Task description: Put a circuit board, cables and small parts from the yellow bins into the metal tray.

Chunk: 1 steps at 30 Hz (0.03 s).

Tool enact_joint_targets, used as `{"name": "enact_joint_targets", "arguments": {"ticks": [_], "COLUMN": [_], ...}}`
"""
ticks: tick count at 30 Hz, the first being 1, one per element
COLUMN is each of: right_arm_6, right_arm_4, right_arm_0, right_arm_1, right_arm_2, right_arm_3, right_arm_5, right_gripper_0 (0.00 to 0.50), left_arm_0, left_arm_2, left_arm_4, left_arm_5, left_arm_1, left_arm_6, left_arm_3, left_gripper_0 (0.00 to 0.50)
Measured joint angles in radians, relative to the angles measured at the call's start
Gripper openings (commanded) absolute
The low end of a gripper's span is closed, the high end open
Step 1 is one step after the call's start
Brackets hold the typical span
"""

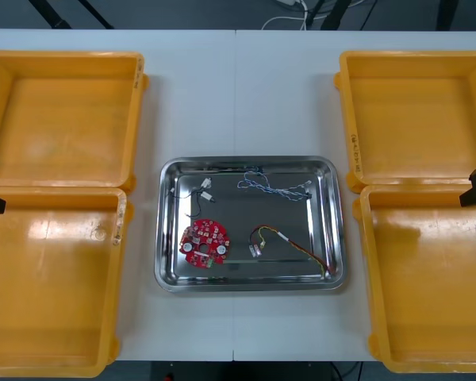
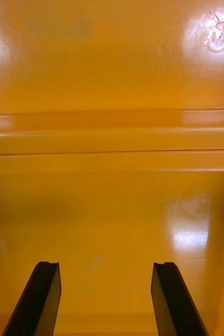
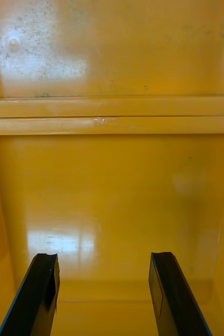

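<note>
Pale tabletop (image 1: 238, 95) carried a tray (image 1: 246, 161) holding a board (image 1: 204, 240) and cables (image 1: 274, 187); left gripper (image 3: 102, 256) and right gripper (image 2: 106, 264), flanking the tray over bins (image 1: 55, 278), hung released, probably best held clear.

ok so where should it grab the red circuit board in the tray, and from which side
Probably across its round rim, straight down from above: the red circuit board lies flat in the left half of the metal tray, so no edge stands up. The open left gripper, over a yellow bin, is on its side.

Front overhead; wrist cameras seemingly close over bins (image 1: 55, 278).
</note>
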Motion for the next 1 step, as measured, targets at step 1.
{"name": "enact_joint_targets", "arguments": {"ticks": [1], "right_arm_6": [0.000], "right_arm_4": [0.000], "right_arm_0": [0.000], "right_arm_1": [0.000], "right_arm_2": [0.000], "right_arm_3": [0.000], "right_arm_5": [0.000], "right_gripper_0": [0.500], "left_arm_0": [0.000], "left_arm_2": [0.000], "left_arm_4": [0.000], "left_arm_5": [0.000], "left_arm_1": [0.000], "left_arm_6": [0.000], "left_arm_3": [0.000], "left_gripper_0": [0.500]}}
